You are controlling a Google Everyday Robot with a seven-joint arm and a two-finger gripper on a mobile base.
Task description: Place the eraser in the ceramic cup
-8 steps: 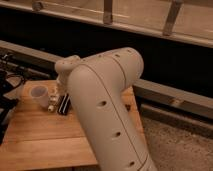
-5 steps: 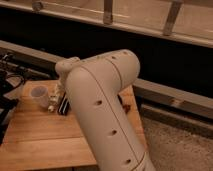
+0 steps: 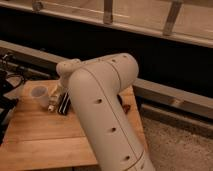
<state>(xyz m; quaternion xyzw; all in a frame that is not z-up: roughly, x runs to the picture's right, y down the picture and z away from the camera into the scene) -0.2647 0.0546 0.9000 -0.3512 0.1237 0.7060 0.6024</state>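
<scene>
The ceramic cup [image 3: 40, 93] is small and white and stands upright at the far left of the wooden table [image 3: 45, 142]. The eraser [image 3: 64, 105], a small black block, lies just right of the cup, next to a beige tube-like object [image 3: 54, 99]. My big white arm [image 3: 102, 107] fills the middle of the view. Its far end bends down over these objects. My gripper [image 3: 62, 91] is at that end, right above the eraser and close to the cup, mostly hidden by the arm.
Dark cables and gear [image 3: 7, 80] lie off the table's left edge. A small dark object [image 3: 123, 105] peeks out right of the arm. A dark wall with a metal rail [image 3: 165, 92] runs behind. A speckled floor [image 3: 175, 145] lies to the right.
</scene>
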